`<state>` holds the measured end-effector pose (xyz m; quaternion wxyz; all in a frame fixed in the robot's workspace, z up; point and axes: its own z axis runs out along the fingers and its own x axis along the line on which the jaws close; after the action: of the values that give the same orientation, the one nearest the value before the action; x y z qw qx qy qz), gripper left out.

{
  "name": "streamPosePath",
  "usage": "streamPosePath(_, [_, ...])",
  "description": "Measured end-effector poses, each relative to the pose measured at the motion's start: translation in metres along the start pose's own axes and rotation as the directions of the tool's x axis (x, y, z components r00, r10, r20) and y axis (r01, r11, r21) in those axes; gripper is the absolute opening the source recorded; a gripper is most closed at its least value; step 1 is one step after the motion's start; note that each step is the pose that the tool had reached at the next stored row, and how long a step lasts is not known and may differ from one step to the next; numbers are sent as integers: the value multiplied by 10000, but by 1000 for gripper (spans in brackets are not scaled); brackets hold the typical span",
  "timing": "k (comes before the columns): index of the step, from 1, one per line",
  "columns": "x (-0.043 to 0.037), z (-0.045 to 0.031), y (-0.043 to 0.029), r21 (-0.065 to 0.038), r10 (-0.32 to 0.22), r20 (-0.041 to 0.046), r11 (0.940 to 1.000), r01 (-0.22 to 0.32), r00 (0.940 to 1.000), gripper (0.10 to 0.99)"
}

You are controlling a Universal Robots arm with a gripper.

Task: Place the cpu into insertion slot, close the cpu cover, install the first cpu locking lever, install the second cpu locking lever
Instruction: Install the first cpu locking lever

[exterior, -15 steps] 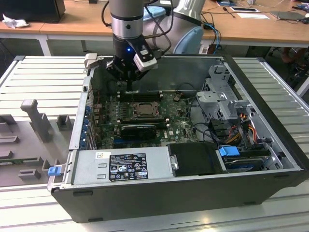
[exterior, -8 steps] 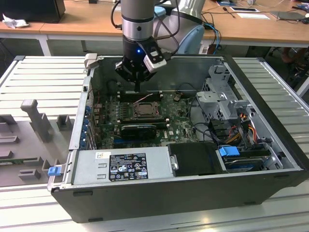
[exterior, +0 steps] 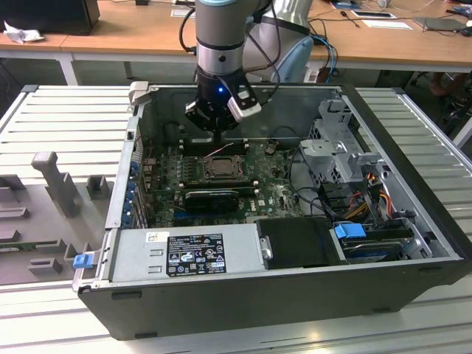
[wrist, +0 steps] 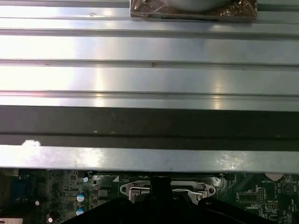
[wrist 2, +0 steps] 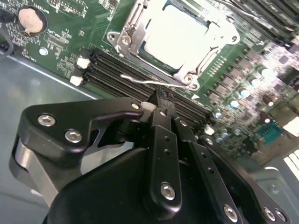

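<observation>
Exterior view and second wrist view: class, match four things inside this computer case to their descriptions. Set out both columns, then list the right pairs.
Things
1. cpu
2. coin battery
3. gripper
4. drive clip

Descriptions
a. round, sitting on the green board
b. blue, inside the case towards the exterior view's right
c. pale square, framed by the cpu cover
d. black, its tip close to the thin wire lever

Pairs: 1-c, 2-a, 3-d, 4-b
</observation>
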<state>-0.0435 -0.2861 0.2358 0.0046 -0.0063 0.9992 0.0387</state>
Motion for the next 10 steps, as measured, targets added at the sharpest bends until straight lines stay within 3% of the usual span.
streamPosePath(2, [-28, 29, -3, -17, 0, 1, 10000, 0, 10000, 106])
streamPosePath(4, [-51, 62, -5, -131, -1, 2, 9999, 1, 10000, 106])
streamPosePath(10, [-113, 100, -9, -132, -279, -20, 9995, 279, 9996, 106])
